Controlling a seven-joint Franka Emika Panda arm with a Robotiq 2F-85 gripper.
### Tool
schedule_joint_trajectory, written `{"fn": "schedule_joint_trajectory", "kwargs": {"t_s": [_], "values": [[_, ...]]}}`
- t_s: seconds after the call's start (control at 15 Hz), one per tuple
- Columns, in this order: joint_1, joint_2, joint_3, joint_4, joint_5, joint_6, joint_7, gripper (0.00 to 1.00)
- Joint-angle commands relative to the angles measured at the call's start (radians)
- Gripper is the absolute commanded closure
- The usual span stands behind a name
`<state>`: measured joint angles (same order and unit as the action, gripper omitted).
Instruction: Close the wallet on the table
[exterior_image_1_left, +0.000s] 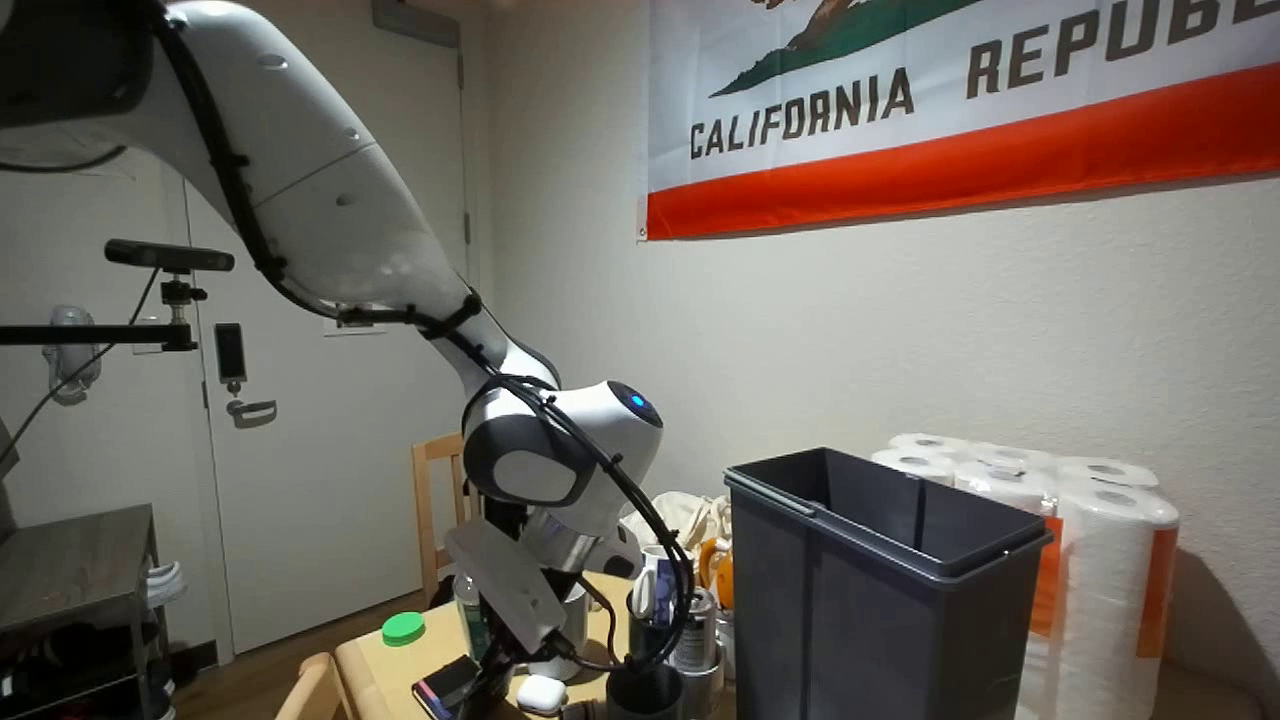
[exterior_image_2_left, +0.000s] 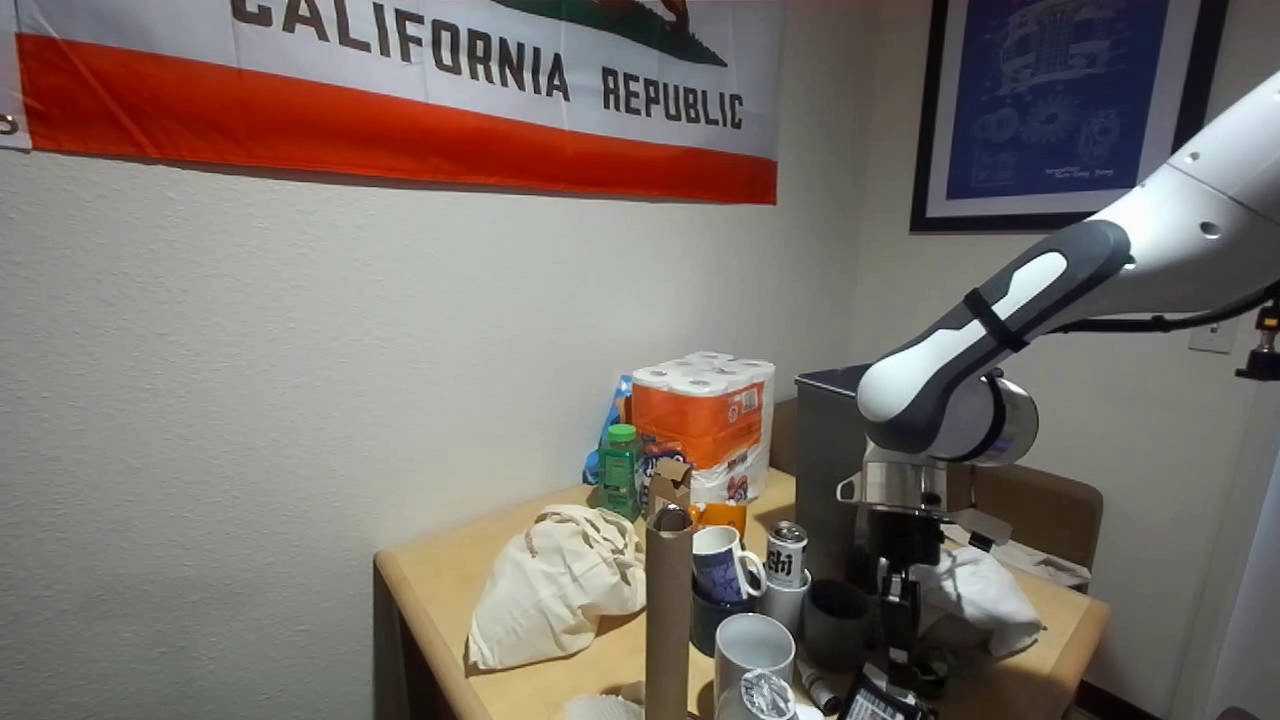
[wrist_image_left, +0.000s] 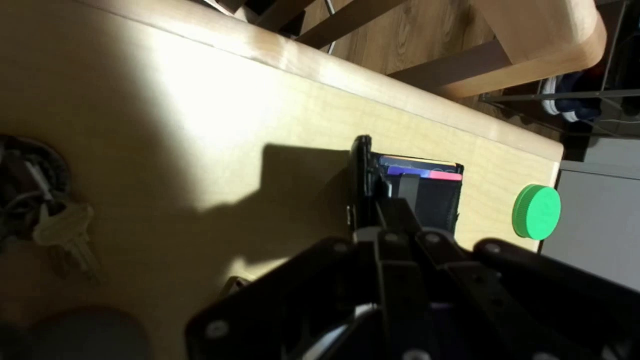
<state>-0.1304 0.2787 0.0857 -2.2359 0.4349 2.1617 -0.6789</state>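
Observation:
The black wallet (wrist_image_left: 432, 200) lies on the tan wooden table (wrist_image_left: 310, 115) in the wrist view. Its right half is flat, with colored card edges showing. Its left flap (wrist_image_left: 361, 170) stands nearly upright and casts a shadow to the left. My gripper (wrist_image_left: 395, 207) has its fingers together over the wallet, inside the fold beside the raised flap; whether they touch it cannot be told. Nothing shows between the fingertips. In an exterior view the wallet (exterior_image_1_left: 447, 682) is at the near table edge, partly hidden by the gripper. It also shows in an exterior view (exterior_image_2_left: 882, 698) below the gripper (exterior_image_2_left: 900, 640).
A green cap (wrist_image_left: 537, 212) lies right of the wallet. Keys (wrist_image_left: 65, 230) lie to the left. A white case (exterior_image_1_left: 541, 694), a dark mug (exterior_image_2_left: 838, 622) and other mugs and cans crowd beside the gripper. A tall grey bin (exterior_image_1_left: 870, 590) stands behind. A chair (wrist_image_left: 550, 40) is at the table edge.

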Motion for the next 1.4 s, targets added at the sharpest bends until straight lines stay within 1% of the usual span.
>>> {"fn": "schedule_joint_trajectory", "kwargs": {"t_s": [0.0, 0.27, 0.4, 0.73, 0.87, 0.93, 1.0, 1.13, 1.27, 1.33], "values": [[0.032, -0.078, -0.005, -0.032, -0.046, -0.052, 0.044, 1.00], [0.083, -0.098, 0.010, -0.021, -0.101, -0.115, 0.063, 1.00], [0.109, -0.088, 0.024, -0.009, -0.105, -0.139, 0.051, 1.00], [0.155, -0.051, 0.061, 0.008, -0.076, -0.127, -0.003, 1.00], [0.166, -0.028, 0.071, 0.016, -0.083, -0.128, 0.007, 1.00], [0.173, -0.022, 0.071, 0.014, -0.098, -0.125, 0.023, 0.96], [0.177, -0.012, 0.070, 0.014, -0.103, -0.126, 0.034, 0.73], [0.179, 0.011, 0.069, 0.020, -0.107, -0.133, 0.037, 0.69], [0.178, 0.029, 0.071, 0.025, -0.108, -0.137, 0.035, 0.56], [0.178, 0.037, 0.073, 0.026, -0.107, -0.134, 0.036, 0.47]]}}
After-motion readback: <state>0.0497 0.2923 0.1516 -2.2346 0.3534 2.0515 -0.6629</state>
